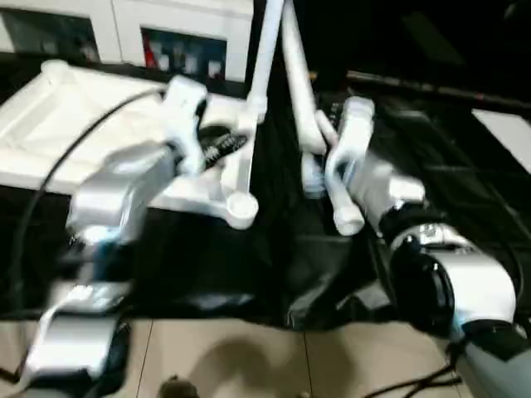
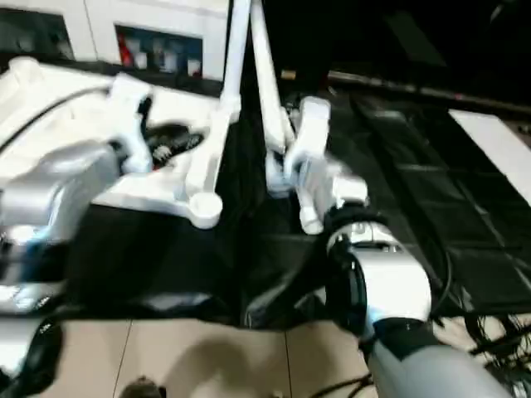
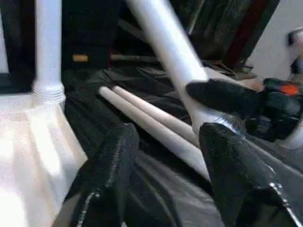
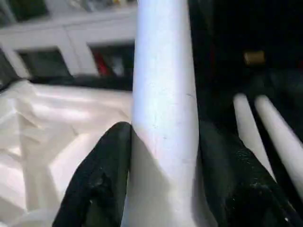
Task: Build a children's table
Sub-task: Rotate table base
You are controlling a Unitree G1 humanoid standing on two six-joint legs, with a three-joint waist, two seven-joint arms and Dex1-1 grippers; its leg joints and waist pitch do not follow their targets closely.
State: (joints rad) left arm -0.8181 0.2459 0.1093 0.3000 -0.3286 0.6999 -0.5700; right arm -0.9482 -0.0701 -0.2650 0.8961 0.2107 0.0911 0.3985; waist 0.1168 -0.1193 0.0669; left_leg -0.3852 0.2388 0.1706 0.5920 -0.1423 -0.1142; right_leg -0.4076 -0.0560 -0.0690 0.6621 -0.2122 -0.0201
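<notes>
White tabletop (image 1: 99,124) lies underside up on black sheeting (image 1: 274,274), one leg (image 1: 264,58) standing in its far right corner socket. The right gripper (image 4: 163,156) reaches forward, fingers closed around a slanted second leg (image 4: 163,94). The left gripper (image 3: 163,156) hovers beside it, fingers parted, holding nothing.

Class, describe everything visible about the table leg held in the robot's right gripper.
The leg is a long, smooth white tube, plastic by its look, widening toward its lower end. It leans, rising out of frame. The right gripper clamps it between two black fingers. It stands beside the white tabletop, above dark sheeting.
</notes>
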